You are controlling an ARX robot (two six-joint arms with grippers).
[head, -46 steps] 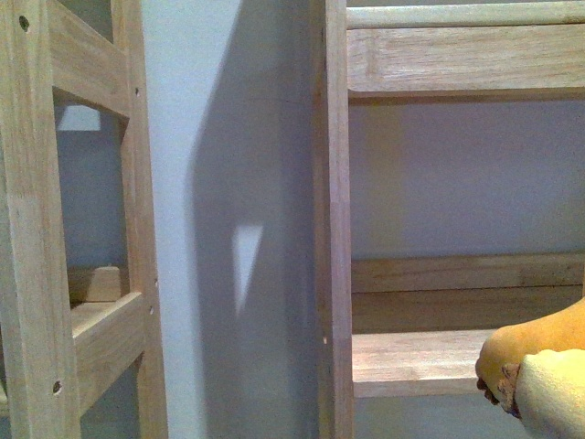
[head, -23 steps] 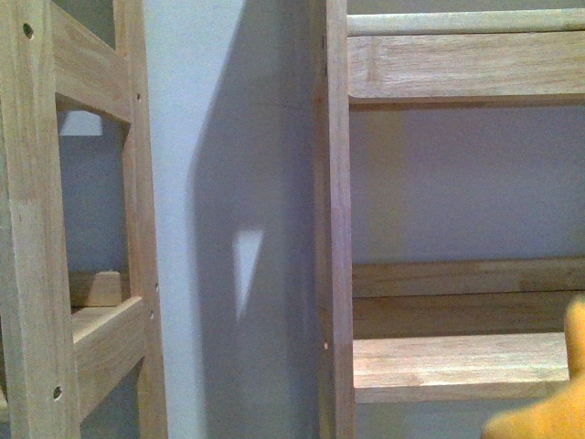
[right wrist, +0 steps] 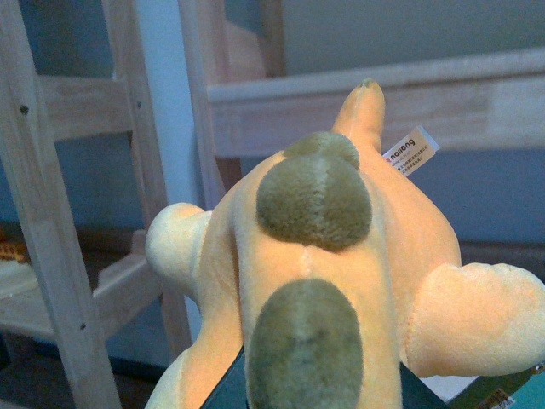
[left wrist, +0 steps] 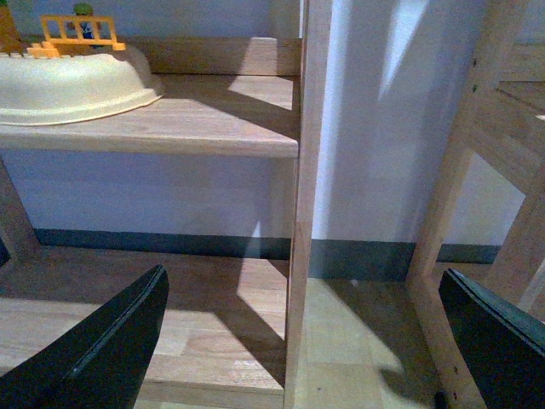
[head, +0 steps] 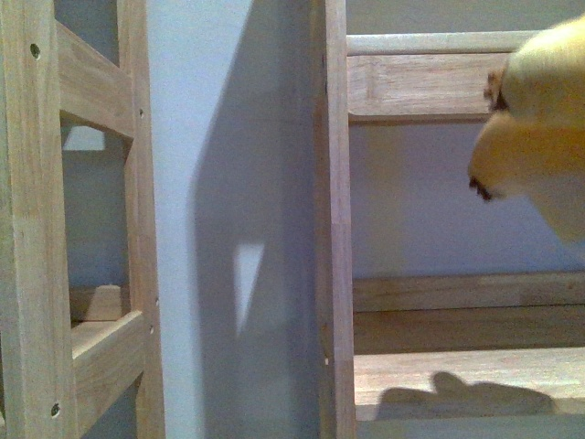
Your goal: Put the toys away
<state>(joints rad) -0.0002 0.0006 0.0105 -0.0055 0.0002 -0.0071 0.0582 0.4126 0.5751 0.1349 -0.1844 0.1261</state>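
Note:
The orange-yellow plush toy (head: 539, 119) hangs in the air at the upper right of the front view, level with the wooden shelf unit's upper rail (head: 420, 82), and casts a shadow on the lower shelf board (head: 457, 375). In the right wrist view the plush toy (right wrist: 324, 273) fills the picture, with olive-brown patches, pale limbs and a white tag. My right gripper (right wrist: 315, 392) is shut on it, mostly hidden under it. My left gripper (left wrist: 298, 341) is open and empty, low, in front of a shelf post (left wrist: 302, 213).
A second wooden frame (head: 82, 219) stands at the left, with bare wall between it and the shelf unit. In the left wrist view a cream tub (left wrist: 72, 81) with a small yellow plastic fence (left wrist: 81, 32) sits on a shelf board (left wrist: 196, 128).
The plush toy has risen from the bottom right corner of the front view to the level of the upper rail. Its shadow now shows on the lower shelf board.

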